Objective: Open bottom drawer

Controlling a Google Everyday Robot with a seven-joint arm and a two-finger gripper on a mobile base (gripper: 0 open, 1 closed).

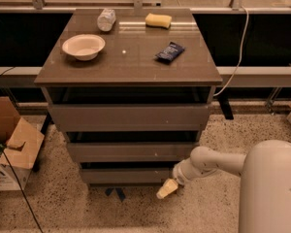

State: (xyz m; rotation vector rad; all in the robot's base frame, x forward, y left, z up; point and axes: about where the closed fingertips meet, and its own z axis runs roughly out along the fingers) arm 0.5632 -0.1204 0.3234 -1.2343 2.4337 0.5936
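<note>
The bottom drawer (123, 175) looks not yet pulled out, and the gripper (166, 189), open or closed cannot be told, hangs near its lower right corner.

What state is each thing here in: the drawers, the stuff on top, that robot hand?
bottom drawer: looks shut, not pulled out.
middle drawer: looks shut.
top drawer: looks shut.
bowl: upright, empty.
bottle: lying on its side.
cardboard box: flaps open.
gripper: low, by the bottom drawer's right corner.
</note>
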